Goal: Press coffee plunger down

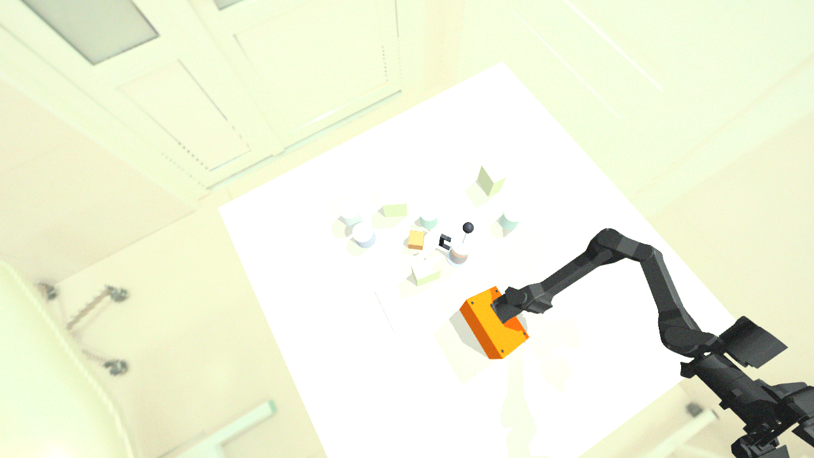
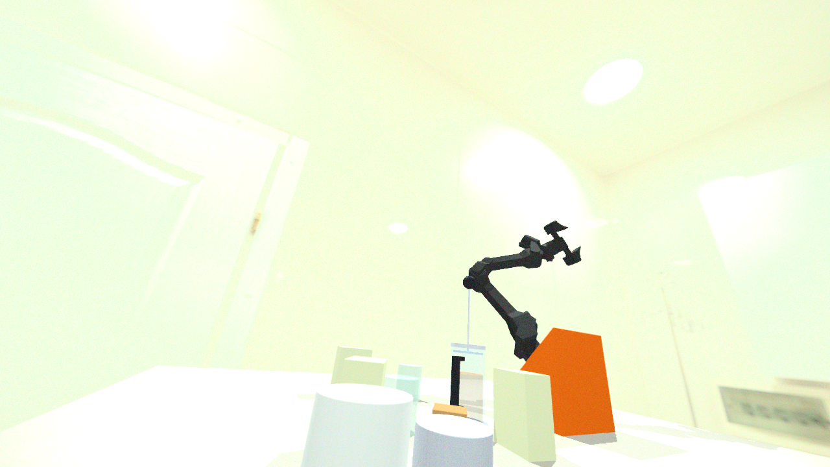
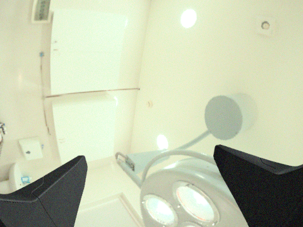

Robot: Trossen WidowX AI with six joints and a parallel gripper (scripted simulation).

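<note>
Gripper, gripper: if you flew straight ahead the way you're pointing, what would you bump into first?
Probably the big round lamp with several bulbs: the wrist view shows it between the open gripper's fingers. How far off it hangs is unclear. The gripper points away from the coffee press.

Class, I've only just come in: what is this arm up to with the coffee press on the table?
Nothing has been pressed yet. The arm's gripper is open and empty, raised high and pointing away from the table. The coffee press stands upright among pale blocks and cylinders, its plunger knob up on its thin rod. An orange box sits at the arm's base. The gripper is nowhere near the plunger.
</note>
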